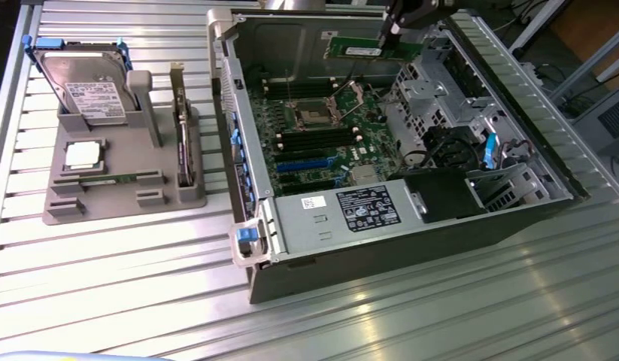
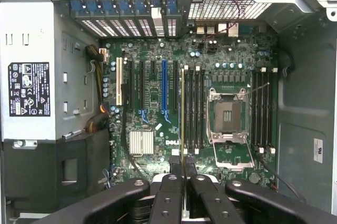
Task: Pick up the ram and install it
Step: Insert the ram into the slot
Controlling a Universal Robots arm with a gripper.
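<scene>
The ram [image 1: 369, 50] is a narrow green stick with a white label. It hangs level above the far end of the open computer case [image 1: 244, 135], and my gripper [image 1: 398, 34] is shut on its top edge. In the wrist view the ram [image 2: 182, 113] shows edge-on as a thin line between my shut black fingers [image 2: 171, 182]. It hovers over the motherboard [image 2: 158, 55], lined up along the black memory slots [image 2: 195, 108] beside the processor socket [image 2: 227, 116]. It is above the slots, apart from them.
A grey holder [image 1: 113, 199] stands at the exterior view's left with a hard drive [image 1: 83, 86], a square silver processor [image 1: 83, 154] and an upright card [image 1: 180, 143]. Inside the case are the power supply [image 1: 350, 210], drive cages [image 1: 429, 83] and cables.
</scene>
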